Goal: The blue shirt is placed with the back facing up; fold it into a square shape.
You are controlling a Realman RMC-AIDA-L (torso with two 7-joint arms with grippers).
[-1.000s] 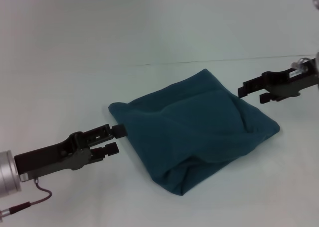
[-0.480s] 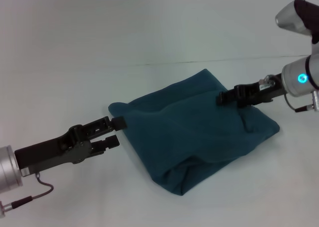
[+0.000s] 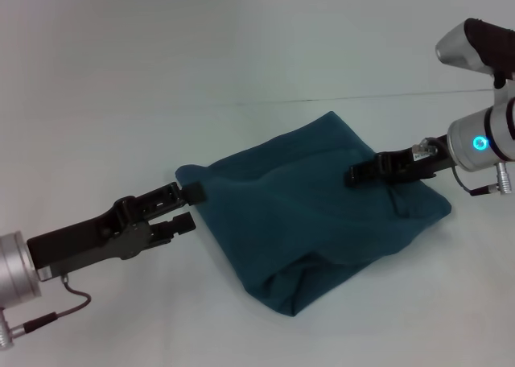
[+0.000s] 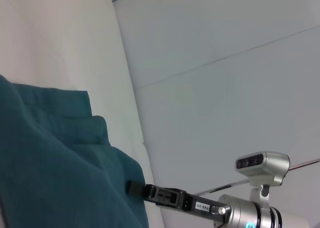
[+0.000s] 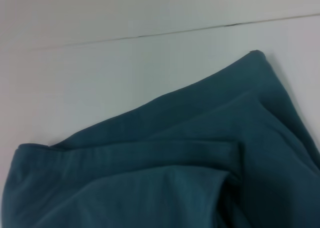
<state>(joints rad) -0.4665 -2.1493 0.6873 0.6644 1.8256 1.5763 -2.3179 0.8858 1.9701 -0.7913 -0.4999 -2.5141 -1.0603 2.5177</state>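
Observation:
The blue shirt (image 3: 314,214) lies folded into a rough square bundle in the middle of the white table (image 3: 96,101), plain side up with some creases. My left gripper (image 3: 190,208) is open at the shirt's left corner, its upper fingertip well above the cloth edge and nothing between the fingers. My right gripper (image 3: 354,175) reaches in from the right, low over the bundle's right part, and its fingers look closed together as one dark bar. The left wrist view shows the shirt (image 4: 50,163) with the right gripper (image 4: 132,188) at its edge. In the right wrist view the shirt (image 5: 175,163) fills the lower part.
A thin seam (image 3: 386,96) runs across the table behind the shirt. Bare white surface surrounds the bundle on all sides. The right arm's wrist with a blue light (image 3: 481,142) hangs at the right edge.
The right arm swung in from the right and turned its wrist, bringing its gripper from beside the shirt to over its right part. The left gripper crept slightly forward.

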